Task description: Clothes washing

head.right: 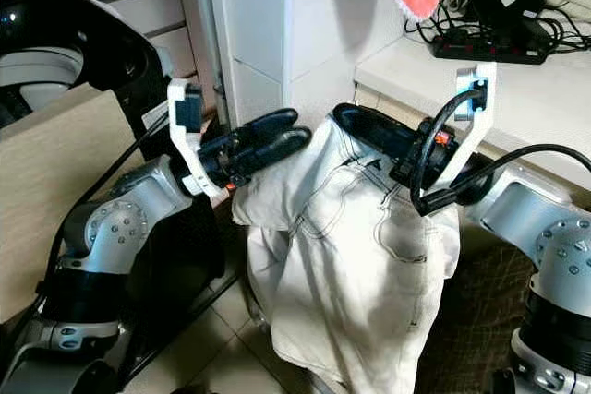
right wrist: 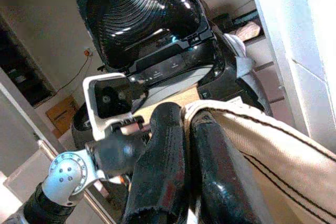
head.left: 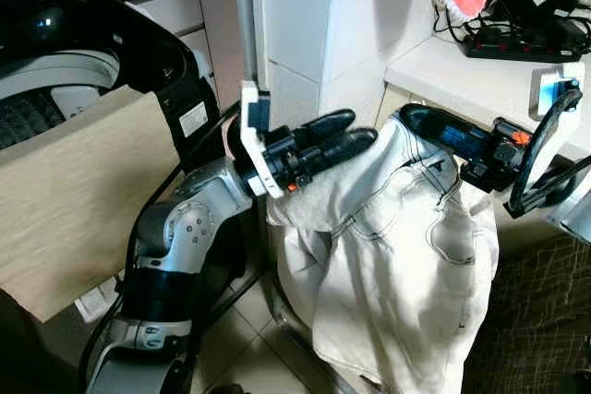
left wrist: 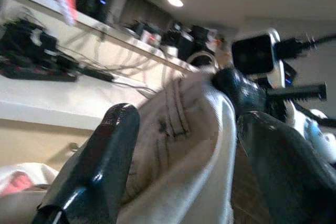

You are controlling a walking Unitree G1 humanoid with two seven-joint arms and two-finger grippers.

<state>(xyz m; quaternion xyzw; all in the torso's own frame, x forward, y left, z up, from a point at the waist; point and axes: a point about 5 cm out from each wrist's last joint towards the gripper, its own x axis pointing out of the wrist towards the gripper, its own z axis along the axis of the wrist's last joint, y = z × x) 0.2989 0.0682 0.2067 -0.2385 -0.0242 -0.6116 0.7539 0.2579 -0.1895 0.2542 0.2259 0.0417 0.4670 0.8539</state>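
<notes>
Off to the robot's left stands the washing machine [head.left: 55, 89], its black lid [right wrist: 142, 11] raised. Right of the machine, before the white pillar [head.left: 314, 16], hang the cream trousers [head.left: 397, 265], held up by the right gripper at the waistband. Nearer the machine, the left gripper [head.left: 346, 131] is open and empty; the right gripper [head.right: 355, 122], further away, pinches one end of the waistband.

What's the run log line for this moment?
step: left gripper reaching for white trousers | left gripper: open, empty | right gripper: shut on waistband | washing machine: lid open, robot's left
</notes>
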